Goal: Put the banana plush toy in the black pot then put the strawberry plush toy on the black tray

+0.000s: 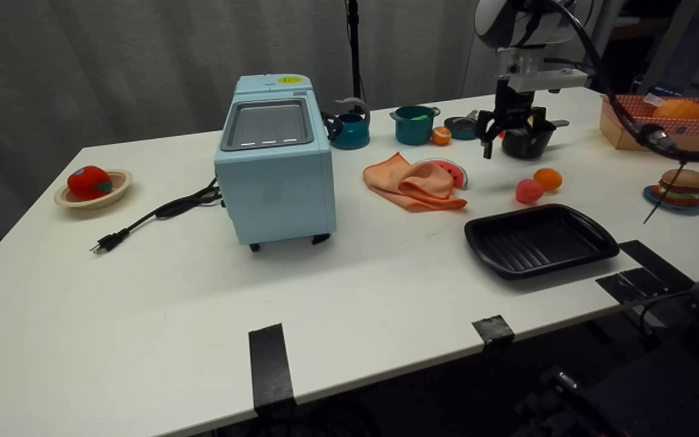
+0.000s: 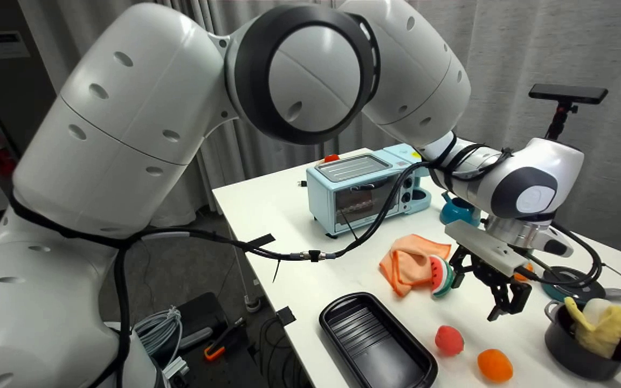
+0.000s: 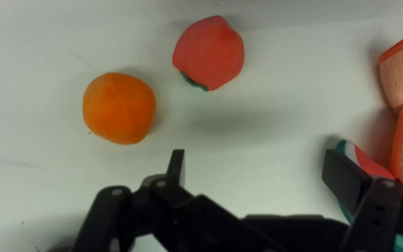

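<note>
The banana plush toy (image 2: 604, 330) sits in the black pot (image 2: 574, 353), its top sticking up above the rim. The pot also shows in an exterior view (image 1: 520, 147), partly behind my gripper. The strawberry plush toy (image 2: 449, 340) lies on the white table beside the orange fruit; it is near the top in the wrist view (image 3: 210, 54). The black tray (image 2: 378, 345) is near the table edge, with nothing in it, and shows in both exterior views (image 1: 559, 237). My gripper (image 3: 254, 152) is open and empty above the table, between the watermelon slice and the pot (image 2: 475, 299).
The orange fruit (image 3: 119, 108) is close to the strawberry. A watermelon slice (image 2: 440, 276) and an orange cloth (image 2: 410, 264) lie on the gripper's other side. A teal pan (image 2: 572, 283), teal pot (image 1: 413, 128), blue toaster oven (image 1: 276, 194) and toy burger (image 1: 680, 188) stand around.
</note>
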Robot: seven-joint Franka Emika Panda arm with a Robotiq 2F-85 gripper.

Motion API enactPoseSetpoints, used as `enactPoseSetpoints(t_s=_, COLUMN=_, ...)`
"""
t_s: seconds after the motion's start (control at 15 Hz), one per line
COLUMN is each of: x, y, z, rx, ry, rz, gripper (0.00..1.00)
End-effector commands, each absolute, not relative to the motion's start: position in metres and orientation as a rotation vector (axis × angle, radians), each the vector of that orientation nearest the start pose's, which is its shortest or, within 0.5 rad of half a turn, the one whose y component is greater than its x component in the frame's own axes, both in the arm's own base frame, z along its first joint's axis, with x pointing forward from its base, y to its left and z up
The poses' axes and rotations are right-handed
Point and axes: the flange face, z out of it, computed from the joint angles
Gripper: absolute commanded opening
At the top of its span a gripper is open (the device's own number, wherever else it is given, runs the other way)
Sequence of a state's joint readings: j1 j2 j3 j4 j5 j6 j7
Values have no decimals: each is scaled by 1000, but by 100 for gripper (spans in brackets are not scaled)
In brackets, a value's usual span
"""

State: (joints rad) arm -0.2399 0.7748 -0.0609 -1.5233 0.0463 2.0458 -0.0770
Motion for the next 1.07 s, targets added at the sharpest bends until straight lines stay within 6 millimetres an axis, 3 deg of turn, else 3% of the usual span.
enactPoseSetpoints(t_s=0.0, x=628, y=-183, z=186, rx=-3073, ry=301, rz=420, gripper=100)
enactPoseSetpoints(t_s=0.4, x=606, y=-171, z=175, rx=-3114, ry=222, rz=473, gripper=100)
enactPoseSetpoints(t_s=1.0, x=595, y=-162, z=149, rx=-3178, ry=121, rz=540, gripper=100)
